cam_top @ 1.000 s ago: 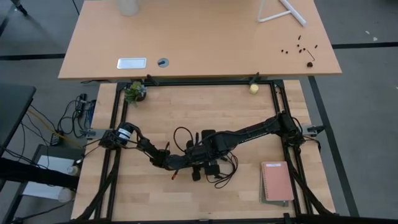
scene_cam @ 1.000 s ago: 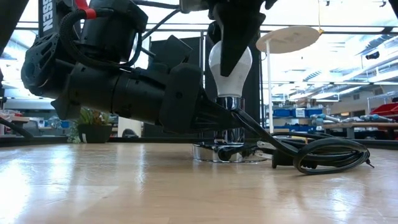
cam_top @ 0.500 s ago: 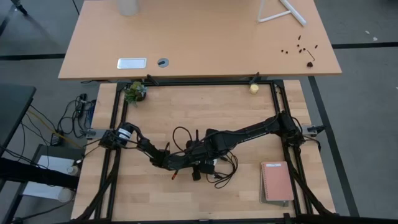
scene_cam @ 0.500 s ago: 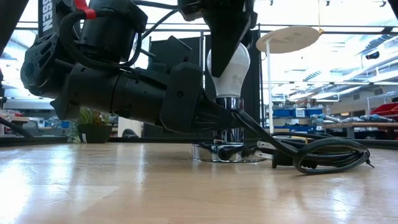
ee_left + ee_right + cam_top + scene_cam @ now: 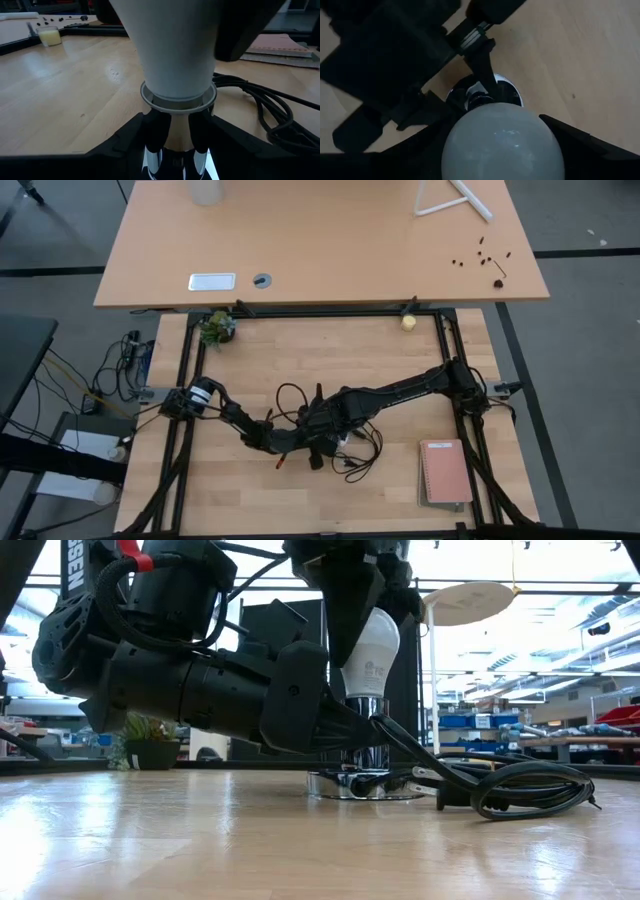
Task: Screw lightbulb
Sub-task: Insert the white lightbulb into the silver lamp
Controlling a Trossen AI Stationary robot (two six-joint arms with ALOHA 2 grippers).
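Observation:
The white lightbulb [image 5: 368,648] stands with its neck in the collar [image 5: 177,99] of the chrome socket [image 5: 367,730], leaning a little. The socket's round disc [image 5: 365,785] rests on the table. My right gripper [image 5: 331,427] comes down from above and is shut on the bulb [image 5: 502,142]. My left gripper [image 5: 308,439] reaches in low from the table's left and is shut on the socket's stem. The bulb's screw base is hidden in the collar. My left gripper pinches the socket's chrome stem [image 5: 176,150] between its two fingers [image 5: 131,137], just under the collar. The fingers come in level from the table's left. The socket stands upright with its disc on the table. My right gripper pinches the bulb's rounded upper part [image 5: 470,145] between its two fingers [image 5: 427,150], from above, pointing down. The bulb is tilted a little, its neck in the socket's collar.
A coiled black cord [image 5: 515,790] lies right of the socket. A pink notebook [image 5: 445,472] lies at the near right, a small plant [image 5: 216,327] at the far left, and a yellowish candle in a clear glass at the far right. A second table [image 5: 320,240] stands beyond.
My right gripper has turned about its wrist while staying shut on the bulb. The bulb has turned with it, its printed mark coming into sight, and has gone from upright to slightly tilted. My left gripper and the socket have kept still.

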